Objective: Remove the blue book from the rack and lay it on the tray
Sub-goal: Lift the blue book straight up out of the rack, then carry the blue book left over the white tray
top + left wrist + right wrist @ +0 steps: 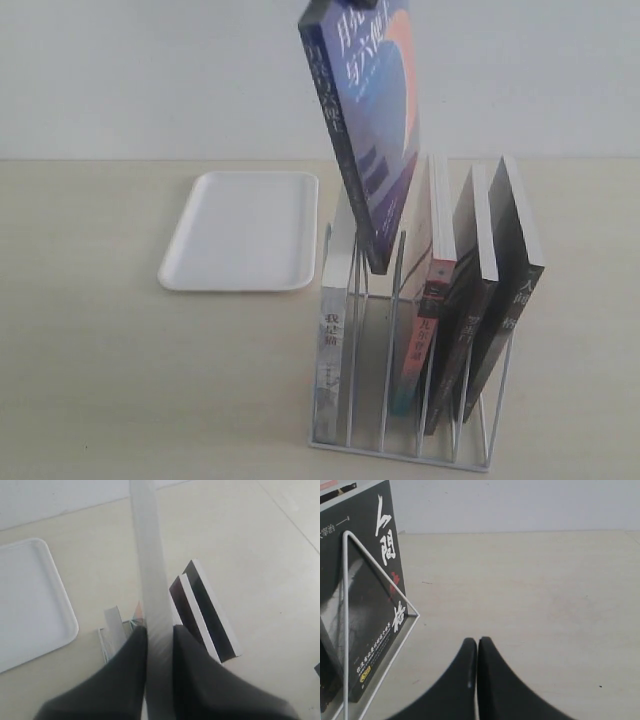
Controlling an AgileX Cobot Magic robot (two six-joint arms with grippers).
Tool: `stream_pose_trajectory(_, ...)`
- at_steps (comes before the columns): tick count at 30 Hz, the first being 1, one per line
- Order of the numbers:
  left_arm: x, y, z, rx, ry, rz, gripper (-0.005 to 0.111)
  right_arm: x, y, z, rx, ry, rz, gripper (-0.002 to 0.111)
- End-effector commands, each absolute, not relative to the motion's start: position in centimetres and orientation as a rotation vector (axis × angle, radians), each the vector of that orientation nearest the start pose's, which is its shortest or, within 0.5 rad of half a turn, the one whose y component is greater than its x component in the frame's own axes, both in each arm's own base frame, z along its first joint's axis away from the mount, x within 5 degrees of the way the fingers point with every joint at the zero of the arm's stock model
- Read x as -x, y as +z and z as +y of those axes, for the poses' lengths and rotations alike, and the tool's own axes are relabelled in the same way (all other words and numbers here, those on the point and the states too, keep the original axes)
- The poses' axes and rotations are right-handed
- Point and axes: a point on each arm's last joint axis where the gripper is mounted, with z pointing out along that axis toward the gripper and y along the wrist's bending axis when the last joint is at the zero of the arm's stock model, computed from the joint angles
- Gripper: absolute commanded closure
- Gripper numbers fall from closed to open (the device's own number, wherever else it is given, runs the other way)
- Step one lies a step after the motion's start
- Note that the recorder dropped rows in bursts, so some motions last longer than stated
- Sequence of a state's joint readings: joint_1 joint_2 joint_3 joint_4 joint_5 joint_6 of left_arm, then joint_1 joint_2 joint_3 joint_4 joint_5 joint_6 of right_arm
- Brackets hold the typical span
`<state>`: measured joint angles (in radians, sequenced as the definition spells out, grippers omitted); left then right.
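Note:
The blue book [365, 110] hangs tilted in the air above the rack [400, 400], its lower corner still level with the divider tops. Its top edge leaves the exterior view, so the gripper holding it is hidden there. In the left wrist view my left gripper [159, 630] is shut on the blue book's pale page edge [150, 570], with the rack's other books below. The white tray [243, 231] lies flat to the left of the rack, tray [30, 600] also showing under the left wrist. My right gripper [477, 642] is shut on nothing, low beside the rack's outer wire [350, 605].
Still in the rack stand a white-spined book [333, 320], a red-and-teal-spined book [432, 290] and two black-covered books [500, 290]. A black book with white characters [375, 605] fills the side of the right wrist view. Pale tabletop [120, 380] lies around rack and tray.

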<state>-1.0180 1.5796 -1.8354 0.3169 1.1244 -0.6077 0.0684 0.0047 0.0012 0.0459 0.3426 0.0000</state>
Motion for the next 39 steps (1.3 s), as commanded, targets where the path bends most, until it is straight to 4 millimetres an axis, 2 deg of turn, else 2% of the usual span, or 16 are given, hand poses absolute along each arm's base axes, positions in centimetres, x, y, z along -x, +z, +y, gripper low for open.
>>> stream_pose_trajectory(1,-18.4,47.7,-25.2,-0.467,-0.503,2.193,0.102,-5.4,18.3,0.5,0.028,0.087,1.817,0.108)
stream_pose_trajectory(12,-15.7,51.9,-20.4,-0.39,-0.597,2.073,0.102,-5.4,18.3,0.5,0.028,0.087,1.817,0.108)
stream_pose_trajectory(20,-14.7,53.5,-16.9,-0.266,-0.564,1.986,0.102,-5.4,18.3,0.5,0.028,0.087,1.817,0.108)
stream_pose_trajectory(27,-14.0,53.4,-13.3,-0.11,-0.472,1.919,0.102,-5.4,18.3,0.5,0.028,0.087,1.817,0.108)
stream_pose_trajectory(35,-14.5,51.5,-9.8,0.14,-0.372,1.877,0.102,-5.4,18.3,0.5,0.028,0.087,1.817,0.108)
stream_pose_trajectory(39,-14.7,50.4,-8.6,0.249,-0.415,1.82,0.102,-5.4,18.3,0.5,0.028,0.087,1.817,0.108)
